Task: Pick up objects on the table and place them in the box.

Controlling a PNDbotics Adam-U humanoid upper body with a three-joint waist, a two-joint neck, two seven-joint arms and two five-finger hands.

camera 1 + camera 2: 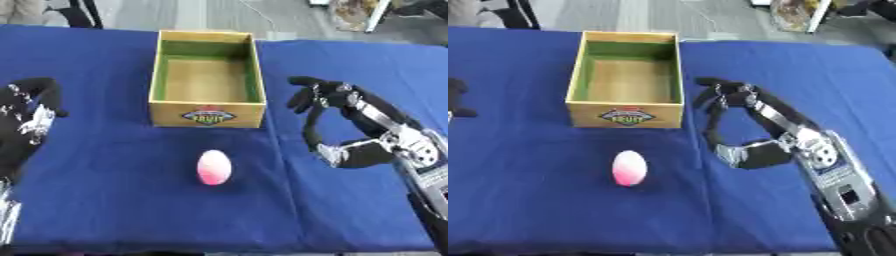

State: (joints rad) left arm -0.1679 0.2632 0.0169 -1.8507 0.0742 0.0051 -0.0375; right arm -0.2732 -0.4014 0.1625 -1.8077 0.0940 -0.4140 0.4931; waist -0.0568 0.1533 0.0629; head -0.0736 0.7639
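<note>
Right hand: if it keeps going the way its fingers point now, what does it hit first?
The right hand is open, with its fingers about level, well above the blue table, so it would probably pass over the wooden box and hit nothing nearby. The pink egg lies off that line. Depth is uncertain.

Blue cloth-covered surface [105, 200]: bare all around the pink egg-shaped object [214, 167]. Open-topped wooden box with green inner walls [208, 80]: interior unobstructed from above; its near wall stands between the egg and the interior. Black right hand [741, 125]: right of both, apart.
</note>
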